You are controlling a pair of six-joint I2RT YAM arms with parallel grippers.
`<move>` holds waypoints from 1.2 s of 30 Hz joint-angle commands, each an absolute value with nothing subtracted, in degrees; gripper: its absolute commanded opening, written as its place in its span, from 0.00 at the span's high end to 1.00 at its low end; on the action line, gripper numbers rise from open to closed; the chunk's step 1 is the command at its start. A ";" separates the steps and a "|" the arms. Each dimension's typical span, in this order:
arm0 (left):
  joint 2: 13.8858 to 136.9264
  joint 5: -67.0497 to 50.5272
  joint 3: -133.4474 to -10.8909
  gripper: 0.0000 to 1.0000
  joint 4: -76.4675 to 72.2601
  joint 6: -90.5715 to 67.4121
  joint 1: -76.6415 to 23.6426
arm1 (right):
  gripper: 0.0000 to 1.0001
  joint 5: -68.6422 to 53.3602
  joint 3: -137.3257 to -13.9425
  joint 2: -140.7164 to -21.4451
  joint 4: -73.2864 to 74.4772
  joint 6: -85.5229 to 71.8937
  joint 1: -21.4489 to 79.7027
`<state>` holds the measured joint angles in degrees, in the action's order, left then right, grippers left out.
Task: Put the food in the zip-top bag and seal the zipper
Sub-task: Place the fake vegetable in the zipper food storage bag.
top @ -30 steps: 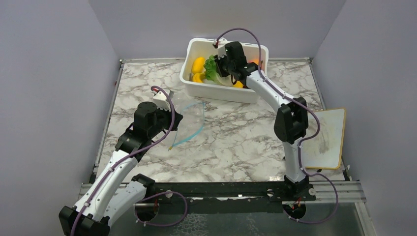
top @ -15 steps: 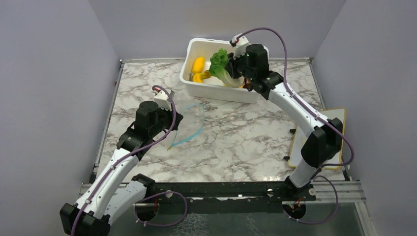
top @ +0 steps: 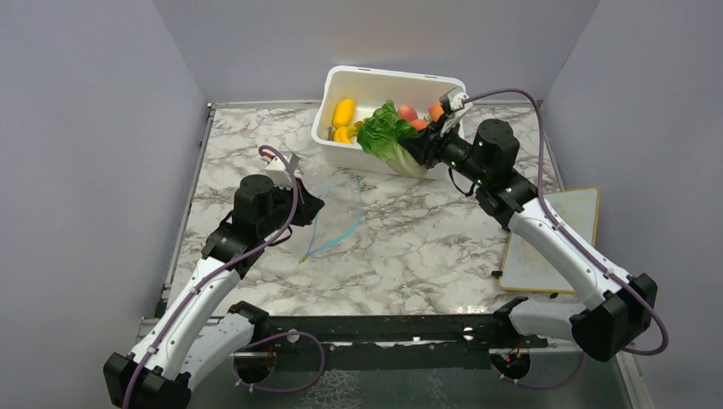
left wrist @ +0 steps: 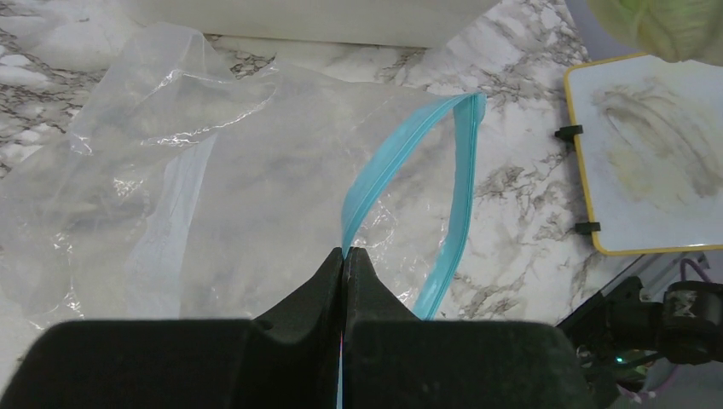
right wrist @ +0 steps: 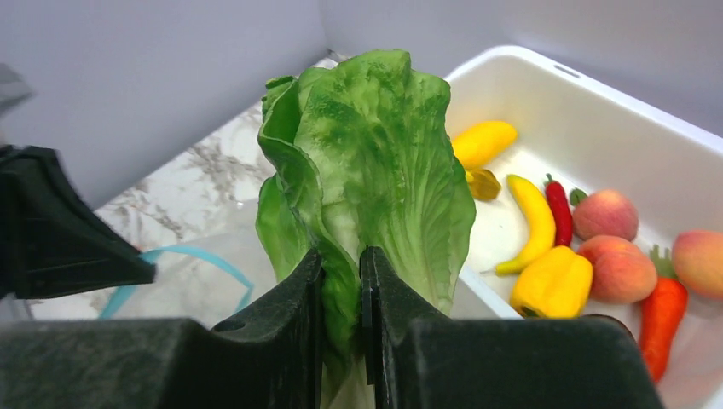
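On the left, the left gripper is pinched fully shut on one side of the blue zipper. It holds that strip raised, so the mouth of the clear bag gapes open. The bag hangs crumpled above the marble table, just in front of the white tub, and nothing shows inside it.

Toward the middle, a green lettuce hangs in the air at the tub's front wall, above the table and near the bag's open mouth. The right gripper has its jaws closed narrowly on the lettuce's pale stem end, with the leaves pointing away from it.

Inside the tub lie the other pieces of food: peaches, a yellow pepper, a banana, a red chili and a carrot. At the far right, a yellow-edged white board rests on the table.

The task looks to be in its early part. No food is bagged, the lettuce appears to be the first piece on its way, and the zipper is unsealed.
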<state>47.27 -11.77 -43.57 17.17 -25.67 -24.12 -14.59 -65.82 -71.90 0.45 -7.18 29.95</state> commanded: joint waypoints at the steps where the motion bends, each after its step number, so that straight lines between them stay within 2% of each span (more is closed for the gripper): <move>1: 47.53 -16.51 -46.48 1.00 16.31 -31.15 -24.34 | 0.99 -22.92 -62.33 -65.65 -7.87 -11.22 30.23; 6: 48.89 -20.80 -48.38 1.00 16.22 -37.13 -24.30 | 0.99 -34.63 -54.57 -62.32 -18.77 -19.35 30.37; 10: 49.25 -23.16 -48.90 1.00 15.86 -40.90 -24.30 | 0.99 -38.81 -51.33 -60.05 -25.52 -23.37 30.85; 16: 49.28 -28.62 -47.32 1.00 11.39 -47.41 -24.28 | 0.99 -46.23 -48.22 -56.53 -34.37 -21.87 32.04; 23: 50.49 -35.57 -48.67 1.00 8.12 -49.76 -24.29 | 0.98 -56.62 -42.67 -56.31 -54.96 -24.00 34.33; 36: 51.82 -39.38 -47.76 1.00 7.15 -47.68 -24.33 | 0.98 -59.35 -49.61 -61.89 -53.33 -17.71 42.36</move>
